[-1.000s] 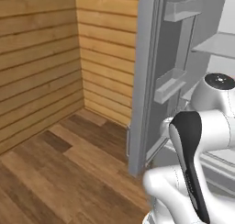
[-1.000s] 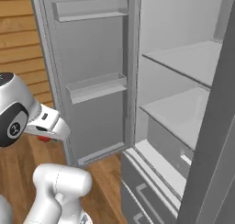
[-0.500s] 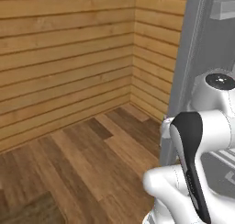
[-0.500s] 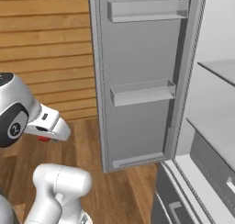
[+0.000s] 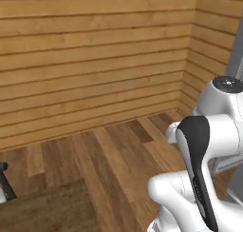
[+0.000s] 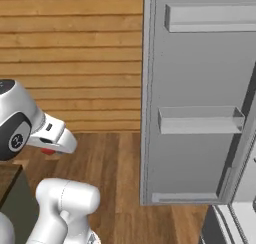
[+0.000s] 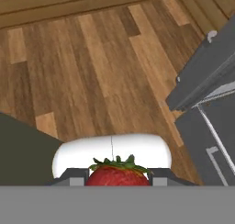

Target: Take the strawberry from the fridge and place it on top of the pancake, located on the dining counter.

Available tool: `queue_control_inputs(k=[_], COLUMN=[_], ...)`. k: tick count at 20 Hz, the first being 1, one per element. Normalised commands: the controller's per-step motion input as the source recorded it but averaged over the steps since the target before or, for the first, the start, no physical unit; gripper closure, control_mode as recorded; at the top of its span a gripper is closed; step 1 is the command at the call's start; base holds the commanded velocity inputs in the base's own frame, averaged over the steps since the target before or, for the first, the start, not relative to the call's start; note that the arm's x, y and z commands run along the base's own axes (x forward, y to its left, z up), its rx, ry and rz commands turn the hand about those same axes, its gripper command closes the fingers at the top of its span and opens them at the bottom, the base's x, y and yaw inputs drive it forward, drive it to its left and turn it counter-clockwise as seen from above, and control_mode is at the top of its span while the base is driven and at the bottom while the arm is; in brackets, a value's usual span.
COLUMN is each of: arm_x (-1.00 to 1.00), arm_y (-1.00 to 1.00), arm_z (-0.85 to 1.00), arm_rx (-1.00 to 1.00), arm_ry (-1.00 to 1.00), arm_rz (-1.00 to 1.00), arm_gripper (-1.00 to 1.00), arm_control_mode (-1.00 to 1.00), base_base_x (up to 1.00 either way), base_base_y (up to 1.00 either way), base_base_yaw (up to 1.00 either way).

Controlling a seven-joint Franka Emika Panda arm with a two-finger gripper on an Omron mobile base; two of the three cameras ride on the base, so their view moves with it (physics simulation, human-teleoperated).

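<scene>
left base view: plank wall [image 5: 95, 60] across the top, wood floor [image 5: 109, 164] below, the white arm at lower right.

right base view: the fridge [image 6: 200, 103] door stands open at right, its door shelves bare (pale grey).

hand view: the strawberry [image 7: 118, 174] sits bottom centre, clamped in the gripper [image 7: 118, 178], above the floor; fridge drawers at the right edge.

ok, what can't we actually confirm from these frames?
- Strawberry: hand view, lower half hidden behind the grey band at the bottom.
- Claw: fingertips show against both sides of the berry, but how hard they press can't be judged.
- Fridge: right base view, the open door faces us; shelves inside fall past the right edge.
</scene>
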Motion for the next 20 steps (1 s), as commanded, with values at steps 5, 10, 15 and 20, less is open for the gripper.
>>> queue_control_inputs(k=[5,10,15,20], arm_x=[0.0,0.0,0.0,0.0], arm_y=[0.0,0.0,0.0,0.0], arm_z=[0.0,0.0,0.0,0.0], arm_rx=[0.0,0.0,0.0,0.0], arm_ry=[0.0,0.0,0.0,0.0], arm_rz=[0.0,0.0,0.0,0.0], arm_gripper=[1.0,1.0,1.0,1.0], arm_control_mode=[1.0,1.0,1.0,1.0], base_base_x=[0.19,0.89,1.0,1.0], base_base_y=[0.58,0.07,0.07,0.34], base_base_yaw=[0.45,0.14,-0.1,-0.12])
